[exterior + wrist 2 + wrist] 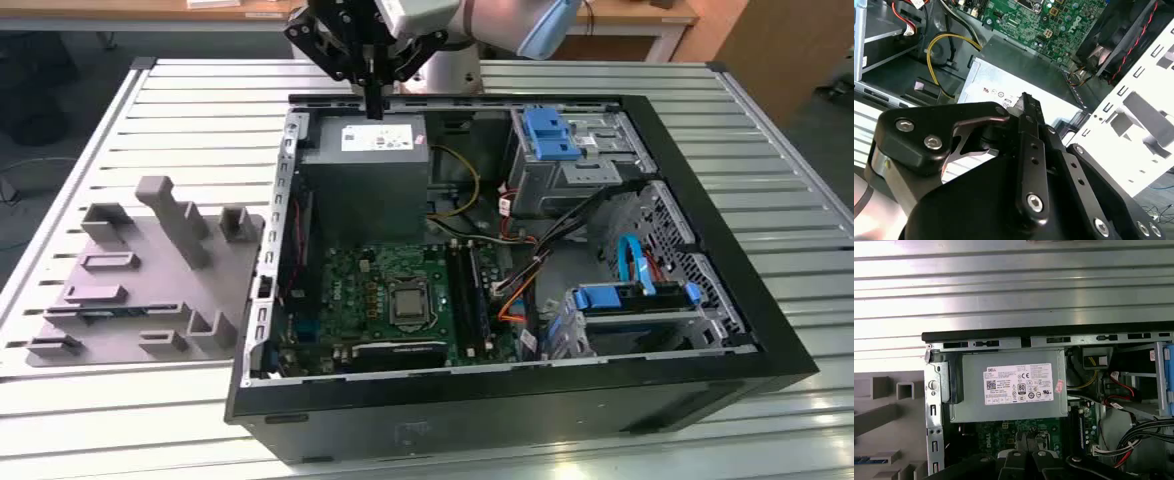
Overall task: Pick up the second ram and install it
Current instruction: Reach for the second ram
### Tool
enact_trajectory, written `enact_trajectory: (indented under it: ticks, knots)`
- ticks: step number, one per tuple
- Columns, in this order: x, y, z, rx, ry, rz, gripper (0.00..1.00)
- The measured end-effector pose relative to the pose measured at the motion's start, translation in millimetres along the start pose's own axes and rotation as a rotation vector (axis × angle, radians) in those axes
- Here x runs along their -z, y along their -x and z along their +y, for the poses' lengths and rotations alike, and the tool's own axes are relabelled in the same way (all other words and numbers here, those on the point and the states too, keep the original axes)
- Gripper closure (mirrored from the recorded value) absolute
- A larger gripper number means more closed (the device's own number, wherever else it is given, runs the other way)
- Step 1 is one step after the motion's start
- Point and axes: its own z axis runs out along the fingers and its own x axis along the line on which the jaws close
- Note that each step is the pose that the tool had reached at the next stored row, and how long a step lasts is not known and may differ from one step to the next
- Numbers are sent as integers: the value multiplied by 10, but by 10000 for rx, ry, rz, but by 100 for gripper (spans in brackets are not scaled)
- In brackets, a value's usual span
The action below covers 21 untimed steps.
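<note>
Grey tray (pixel 140 290) held what looked like the ram (pixel 871 459) | your claw (pixel 374 105) hung closed and empty over the power supply (pixel 363 180), well apart | grasp wanted jaws open, squared across its long edges.

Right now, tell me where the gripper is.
In the exterior view the gripper hangs at the far edge of the open computer case, just above the grey power supply, to the exterior view's left of the blue drive bracket.
</note>
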Motion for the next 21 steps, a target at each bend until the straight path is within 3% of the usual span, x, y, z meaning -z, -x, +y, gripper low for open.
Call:
enact_trajectory:
  ticks: [10,21]
  knots:
    - [0,0,0,0,0,0,89]
    - [3,-132,-10,-1,1,-1,89]
